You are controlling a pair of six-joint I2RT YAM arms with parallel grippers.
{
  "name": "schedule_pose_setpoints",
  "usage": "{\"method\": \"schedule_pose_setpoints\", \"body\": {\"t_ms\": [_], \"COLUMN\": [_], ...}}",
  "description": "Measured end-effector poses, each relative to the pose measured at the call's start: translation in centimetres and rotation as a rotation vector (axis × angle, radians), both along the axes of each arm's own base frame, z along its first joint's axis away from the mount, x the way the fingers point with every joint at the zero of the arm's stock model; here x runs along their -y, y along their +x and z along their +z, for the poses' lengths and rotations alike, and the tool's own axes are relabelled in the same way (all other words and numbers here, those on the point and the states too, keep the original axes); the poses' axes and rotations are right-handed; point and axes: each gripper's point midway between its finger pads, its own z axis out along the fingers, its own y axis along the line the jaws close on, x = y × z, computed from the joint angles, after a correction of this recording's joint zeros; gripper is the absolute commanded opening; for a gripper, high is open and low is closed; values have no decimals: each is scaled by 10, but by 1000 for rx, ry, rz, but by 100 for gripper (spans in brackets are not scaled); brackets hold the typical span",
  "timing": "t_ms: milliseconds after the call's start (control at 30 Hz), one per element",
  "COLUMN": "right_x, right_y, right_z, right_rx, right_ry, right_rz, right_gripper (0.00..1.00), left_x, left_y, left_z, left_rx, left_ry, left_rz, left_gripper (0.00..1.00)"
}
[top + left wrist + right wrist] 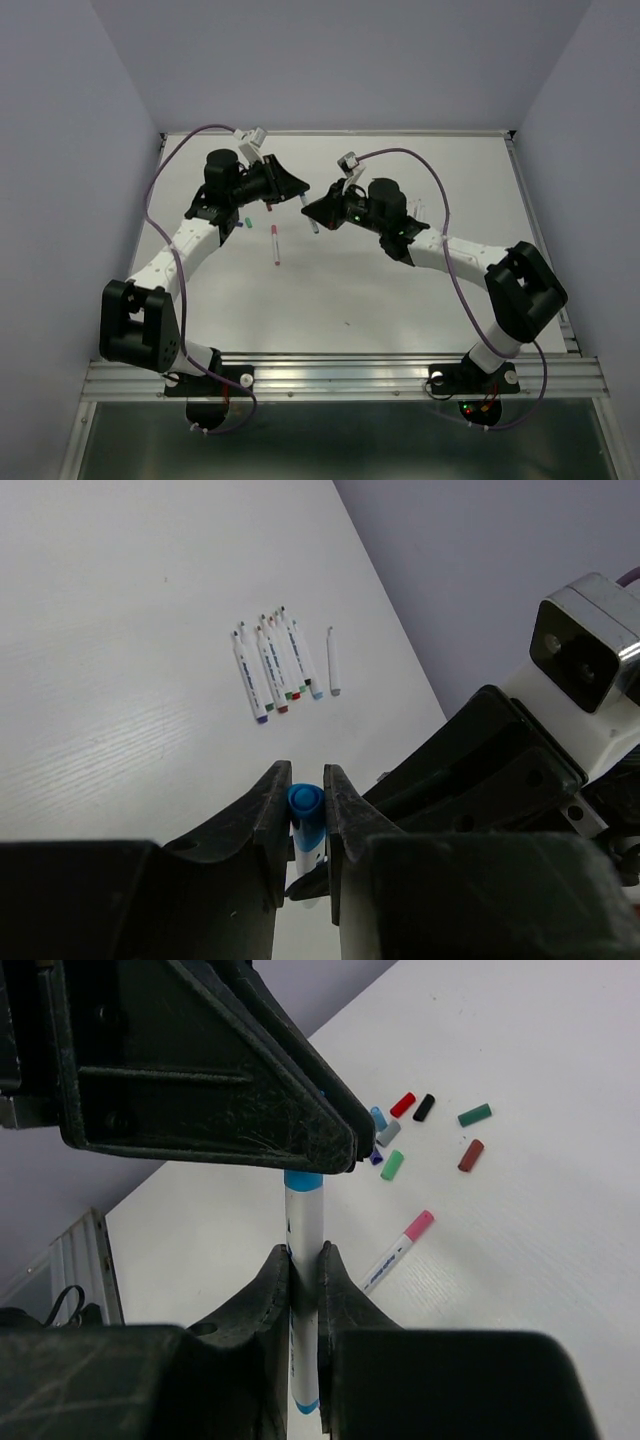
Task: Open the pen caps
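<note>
Blue cap [304,801] half-hidden, clenched in left jaws; right jaws grasp its pen [303,1228].

White flat worktop [420,290] is carrying white-barrelled pens [283,665] lying side by side, a pink-capped white pen [398,1252] lying alone, and small cylindrical plastic caps [470,1155], red, black, green and brown, lying scattered near it.

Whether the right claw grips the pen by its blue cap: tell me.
No: the right claw clamps the white barrel, while the left claw holds the blue cap.
</note>
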Motion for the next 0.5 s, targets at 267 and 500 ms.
{"method": "schedule_pose_setpoints", "body": {"t_ms": [267, 500], "right_x": [21, 25], "right_y": [-21, -129], "right_z": [-39, -108], "right_rx": [-45, -257], "right_ry": [14, -93], "right_rz": [-22, 197], "right_gripper": [1, 1], "left_x": [8, -107], "left_y": [16, 133], "left_z": [-30, 27], "left_rx": [-209, 4], "left_ry": [12, 26], "left_rz": [-82, 331], "left_gripper": [0, 0]}}
